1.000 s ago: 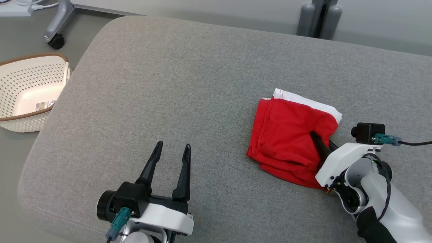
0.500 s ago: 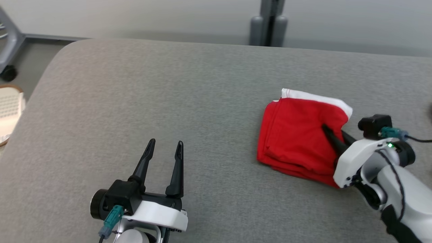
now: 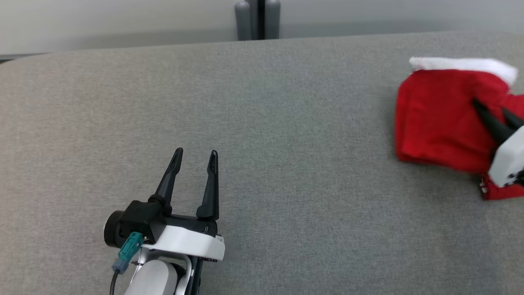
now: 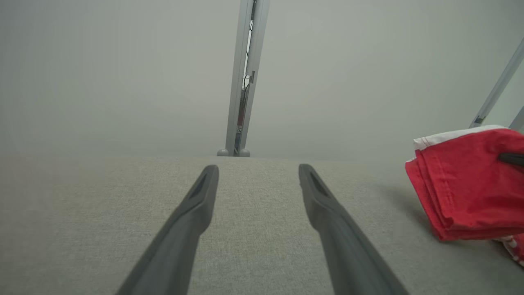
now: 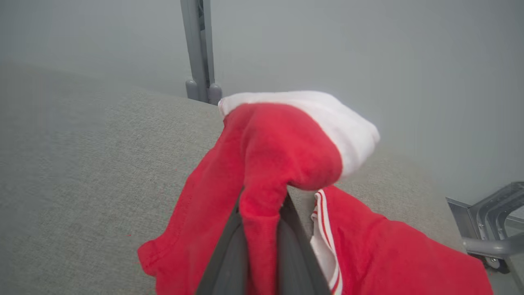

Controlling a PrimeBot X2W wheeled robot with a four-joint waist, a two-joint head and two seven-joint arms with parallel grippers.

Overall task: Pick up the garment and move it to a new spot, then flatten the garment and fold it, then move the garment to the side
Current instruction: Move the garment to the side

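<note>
Our right gripper (image 3: 490, 107) clamped on a fold of the red-and-white garment (image 3: 434, 119), cloth bunched just past its jaws — the rest lifted clear of the grey cushion (image 3: 286, 143), our left gripper (image 3: 195, 153) spread wide, empty, well apart.

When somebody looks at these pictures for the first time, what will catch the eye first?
First the red garment with its white band, bright against the grey cushion at the far right of the head view, a fold of it pinched in the shut right pincer. Next the left pincer at the lower left, open, with nothing between its fingers.
</note>
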